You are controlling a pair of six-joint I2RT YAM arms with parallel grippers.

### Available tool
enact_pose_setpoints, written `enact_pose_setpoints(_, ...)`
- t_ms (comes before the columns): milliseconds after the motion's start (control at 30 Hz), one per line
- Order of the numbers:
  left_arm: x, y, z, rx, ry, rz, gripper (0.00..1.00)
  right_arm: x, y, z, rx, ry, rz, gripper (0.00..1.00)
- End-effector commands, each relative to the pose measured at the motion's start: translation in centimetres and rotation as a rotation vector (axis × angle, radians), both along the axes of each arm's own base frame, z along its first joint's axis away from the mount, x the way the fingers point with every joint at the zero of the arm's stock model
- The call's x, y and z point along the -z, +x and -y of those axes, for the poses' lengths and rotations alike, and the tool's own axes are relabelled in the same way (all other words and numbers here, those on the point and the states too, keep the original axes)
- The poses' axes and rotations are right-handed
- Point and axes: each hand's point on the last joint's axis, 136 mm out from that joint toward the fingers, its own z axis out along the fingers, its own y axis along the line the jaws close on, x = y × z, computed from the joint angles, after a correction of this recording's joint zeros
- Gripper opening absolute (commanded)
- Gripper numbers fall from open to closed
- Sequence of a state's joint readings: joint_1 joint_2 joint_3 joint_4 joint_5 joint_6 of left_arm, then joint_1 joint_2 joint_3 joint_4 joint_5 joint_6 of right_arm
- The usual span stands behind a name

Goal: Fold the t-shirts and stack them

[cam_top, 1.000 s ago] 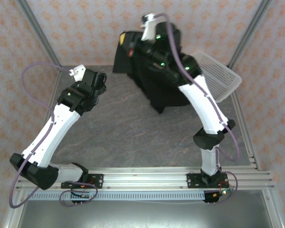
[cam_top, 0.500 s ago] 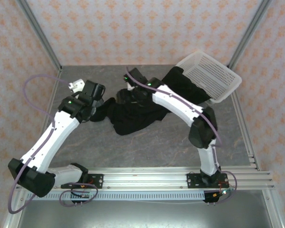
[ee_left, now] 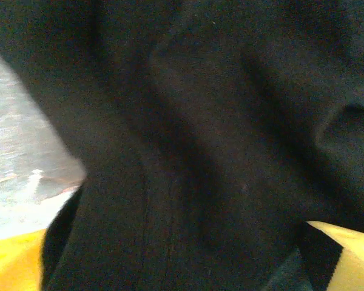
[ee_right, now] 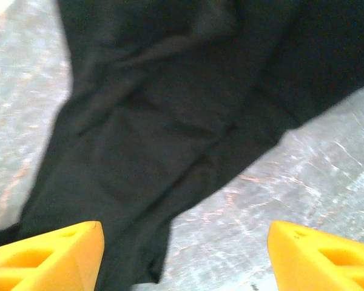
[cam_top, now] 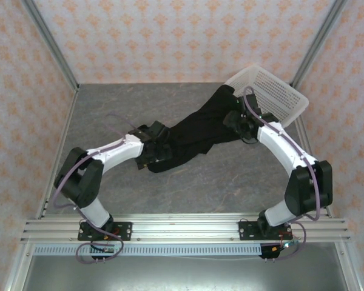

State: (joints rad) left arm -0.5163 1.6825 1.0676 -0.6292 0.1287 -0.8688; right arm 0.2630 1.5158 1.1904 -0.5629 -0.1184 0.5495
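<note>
Grey tabletop [cam_top: 109, 109], blk t-shirt [cam_top: 200, 130] strung out

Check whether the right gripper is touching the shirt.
Cannot tell. The right wrist view shows the open right gripper over the shirt, one finger overlapping cloth, but not contact or a gap.

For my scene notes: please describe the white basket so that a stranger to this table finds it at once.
Look at the grey table, then at its far right corner. There a white basket lies tilted, with one end of the black t-shirt reaching its left edge. It alone is white, stiff and full of small holes; its neighbour is dark, limp cloth.
</note>
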Motion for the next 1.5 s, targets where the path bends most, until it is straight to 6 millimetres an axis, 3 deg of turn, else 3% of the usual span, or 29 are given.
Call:
enact_pose_setpoints(0, 0.8, 1.7, 1.4, -0.076, -0.066, 0.026, 0.97, 2.1, 2.0, 1.6, 0.102, 0.029, 0.039, 0.73)
enact_pose_setpoints(67, 2.2, 1.7, 0.7, -0.073, -0.004, 0.002, 0.84, 3.8, 2.9, 2.0, 0.133, 0.039, 0.031, 0.73)
enact_pose_setpoints(167, 3.2, 1.5, -1.4, -0.082, 0.128, -0.021, 0.54, 6.3, 4.0, 1.9, 0.141, 0.036, -0.029, 0.73)
enact_pose_setpoints(233, 2.9, 1.8, -2.4, -0.086, 0.179, -0.011, 0.33, 8.0, 4.3, 2.0, 0.157, 0.022, -0.065, 0.73)
enact_pose_setpoints(367, 0.5, 2.6, -2.4, -0.086, 0.168, 0.058, 0.19, 10.4, 4.9, 2.5, 0.182, -0.021, -0.114, 0.7)
enact_pose_setpoints(467, -1.2, 2.9, -2.5, -0.07, 0.176, 0.089, 0.07, 11.6, 5.6, 2.5, 0.183, -0.032, -0.134, 0.56)
enact_pose_setpoints(567, -3.1, 3.3, -2.6, -0.056, 0.178, 0.123, 0.02, 11.5, 6.3, 2.5, 0.177, -0.045, -0.131, 0.22)
enact_pose_setpoints(633, -4.6, 3.7, -2.7, -0.05, 0.182, 0.151, 0.0, 9.2, 6.9, 2.7, 0.179, -0.054, -0.078, 0.07)
enact_pose_setpoints(700, -6.4, 4.1, -3.1, -0.049, 0.2, 0.181, 0.0, 5.5, 7.4, 3.1, 0.184, -0.082, 0.003, 0.0)
enact_pose_setpoints(900, -13.2, 5.9, -6.2, -0.114, 0.256, 0.28, 0.0, -7.9, 7.8, 3.1, 0.147, -0.131, 0.241, 0.0)
enact_pose_setpoints(1033, -17.2, 7.0, -8.4, -0.149, 0.262, 0.35, 0.0, -13.9, 7.4, 2.3, 0.097, -0.132, 0.341, 0.0)
enact_pose_setpoints(1233, -22.0, 6.8, -10.8, -0.15, 0.293, 0.423, 0.0, -20.5, 6.0, 0.4, 0.016, -0.118, 0.465, 0.0)
enact_pose_setpoints(1333, -23.4, 5.6, -11.7, -0.143, 0.322, 0.44, 0.0, -22.0, 4.6, -0.7, -0.032, -0.104, 0.476, 0.0)
enact_pose_setpoints(1467, -24.4, 3.2, -13.0, -0.14, 0.352, 0.451, 0.0, -22.3, 1.9, -1.4, -0.069, -0.089, 0.471, 0.0)
